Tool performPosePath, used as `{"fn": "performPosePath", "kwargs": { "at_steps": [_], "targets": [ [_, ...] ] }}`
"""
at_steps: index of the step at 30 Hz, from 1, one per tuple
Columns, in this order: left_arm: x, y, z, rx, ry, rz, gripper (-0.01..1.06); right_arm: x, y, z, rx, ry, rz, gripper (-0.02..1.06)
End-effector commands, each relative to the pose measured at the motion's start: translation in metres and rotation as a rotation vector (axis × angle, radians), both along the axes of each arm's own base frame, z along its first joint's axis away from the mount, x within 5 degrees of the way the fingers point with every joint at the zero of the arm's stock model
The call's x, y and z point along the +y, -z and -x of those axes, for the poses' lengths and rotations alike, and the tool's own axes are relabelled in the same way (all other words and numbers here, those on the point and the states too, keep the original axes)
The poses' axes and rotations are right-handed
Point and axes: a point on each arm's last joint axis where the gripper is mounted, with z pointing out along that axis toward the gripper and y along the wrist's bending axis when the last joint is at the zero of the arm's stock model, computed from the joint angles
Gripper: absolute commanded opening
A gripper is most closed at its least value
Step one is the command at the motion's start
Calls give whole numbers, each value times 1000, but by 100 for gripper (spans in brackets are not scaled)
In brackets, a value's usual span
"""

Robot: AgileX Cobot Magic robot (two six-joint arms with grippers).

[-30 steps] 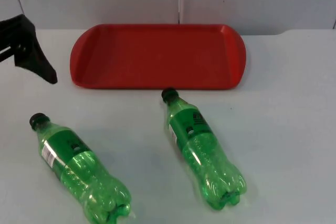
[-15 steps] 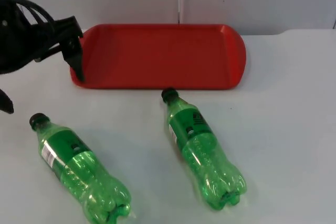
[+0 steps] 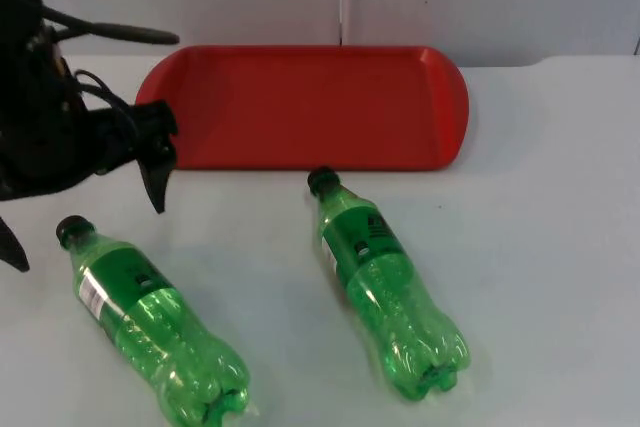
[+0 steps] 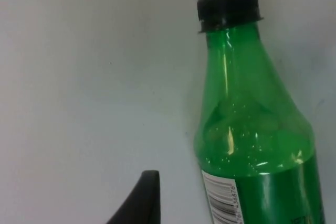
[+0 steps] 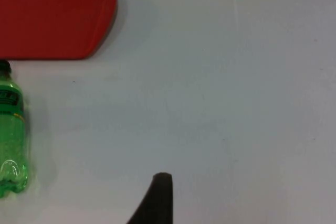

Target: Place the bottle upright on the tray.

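Top view shows two green bottles lying flat on the worktop [image 3: 540,247]: the left bottle [image 3: 150,317] has its cap pointing up-left toward the left gripper [image 3: 85,222], whose fingers are spread wide either side of that cap and above it. The middle bottle [image 3: 385,287] lies with its cap toward the red tray [image 3: 300,107], which holds nothing. Left arm is nearer; the right gripper [image 5: 157,198] waits apart, how its fingers stand I cannot tell.

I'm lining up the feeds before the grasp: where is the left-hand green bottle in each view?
Top view: the left bottle lies flat near the table's front-left, cap toward the left gripper.
Left wrist view: its black cap, neck and label.
Right wrist view: not in it; that one is the middle bottle.
Shared landmark: the red tray.
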Motion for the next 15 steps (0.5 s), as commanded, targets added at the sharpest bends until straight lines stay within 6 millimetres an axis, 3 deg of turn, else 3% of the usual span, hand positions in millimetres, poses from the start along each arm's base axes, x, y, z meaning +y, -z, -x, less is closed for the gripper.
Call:
{"fn": "performPosePath", "kwargs": {
  "at_steps": [1, 6, 15],
  "targets": [
    [-8, 4, -1, -10, -6, -13, 103, 0, 0, 0, -6, 2, -4, 84],
    [-13, 22, -1, 43, -22, -17, 103, 0, 0, 0, -6, 2, -4, 84],
    [-16, 32, -6, 18, -72, 13, 101, 0, 0, 0, -6, 2, -4, 84]
  ]
}}
